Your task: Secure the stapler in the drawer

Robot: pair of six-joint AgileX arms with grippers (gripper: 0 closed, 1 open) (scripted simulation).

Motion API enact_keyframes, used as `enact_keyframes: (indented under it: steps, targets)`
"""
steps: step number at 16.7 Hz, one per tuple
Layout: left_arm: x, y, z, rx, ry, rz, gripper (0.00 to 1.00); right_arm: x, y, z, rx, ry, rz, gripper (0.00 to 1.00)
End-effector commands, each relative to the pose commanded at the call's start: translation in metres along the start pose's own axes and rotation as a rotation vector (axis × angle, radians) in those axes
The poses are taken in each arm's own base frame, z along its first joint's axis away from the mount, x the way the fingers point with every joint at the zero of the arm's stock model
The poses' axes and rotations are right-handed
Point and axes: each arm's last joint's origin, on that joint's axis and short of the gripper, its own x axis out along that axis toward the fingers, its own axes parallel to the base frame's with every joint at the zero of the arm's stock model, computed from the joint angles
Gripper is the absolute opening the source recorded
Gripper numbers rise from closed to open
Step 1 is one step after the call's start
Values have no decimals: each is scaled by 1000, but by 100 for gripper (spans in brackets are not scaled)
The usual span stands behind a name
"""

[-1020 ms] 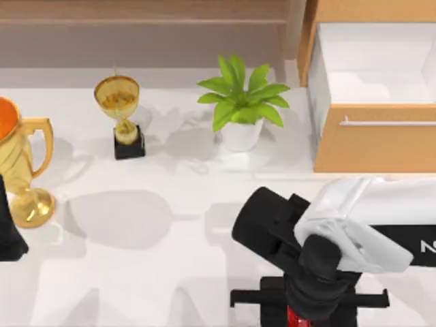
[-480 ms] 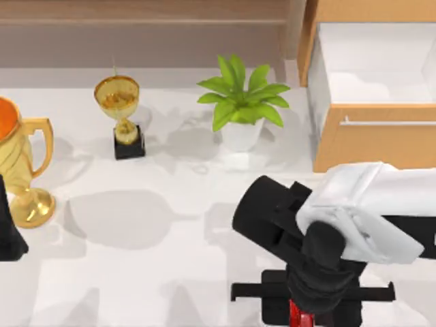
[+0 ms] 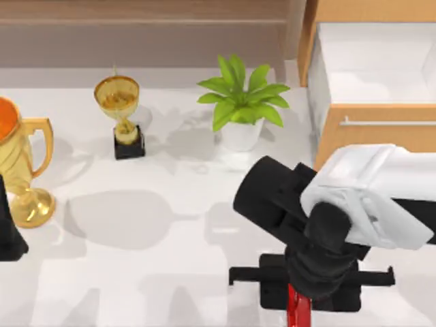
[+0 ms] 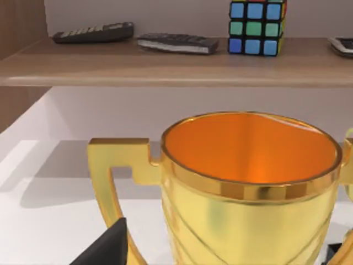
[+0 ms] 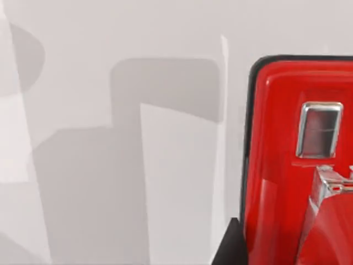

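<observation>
Since a second ago my right arm has drawn up and away from the near edge, and more of the stapler [image 3: 298, 308] now shows below its wrist, a red strip hanging under the right gripper [image 3: 300, 300]. From above, the black crossbar of that gripper spans either side of the red body, and the stapler sits between the fingers, so I read it as clamped on the stapler. The right wrist view has the glossy red casing [image 5: 298, 165] close up, with a small silver plate on it and the pale table [image 5: 110, 138] behind. Beyond the gripper, up and to its right, the drawer [image 3: 375, 136] stands open, white inside, its silver handle [image 3: 388, 122] facing my arm; the stapler is well apart from it. A plant [image 3: 240, 102] stands beyond the gripper, to the left of the drawer, and a small trophy [image 3: 121, 116] farther left. My left arm is parked at the table's left edge beside a big gold cup [image 4: 248, 187], whose orange bowl looms in the left wrist view; I cannot tell how its fingers stand.
</observation>
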Motion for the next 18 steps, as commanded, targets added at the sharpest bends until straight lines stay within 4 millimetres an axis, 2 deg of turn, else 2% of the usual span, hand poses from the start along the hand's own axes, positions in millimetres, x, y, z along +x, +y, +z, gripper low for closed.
enact_keyframes:
  steps: [3,6,9,11,13,15,18]
  targets:
    - [0,0,0,0,0,0,100,-33,-1,35,-5,-102,56,0]
    - [0,0,0,0,0,0,100,-80,-11,86,-1,-232,84,0]
    - [0,0,0,0,0,0,100,-121,-36,140,4,-332,50,0]
    - [0,0,0,0,0,0,100,-136,-58,175,6,-364,3,0]
    - [0,0,0,0,0,0,100,-140,-83,209,8,-371,-44,0]
    - [0,0,0,0,0,0,100,-134,-107,239,6,-352,-79,0]
    - [0,0,0,0,0,0,100,-96,-134,275,-14,-245,-94,0]
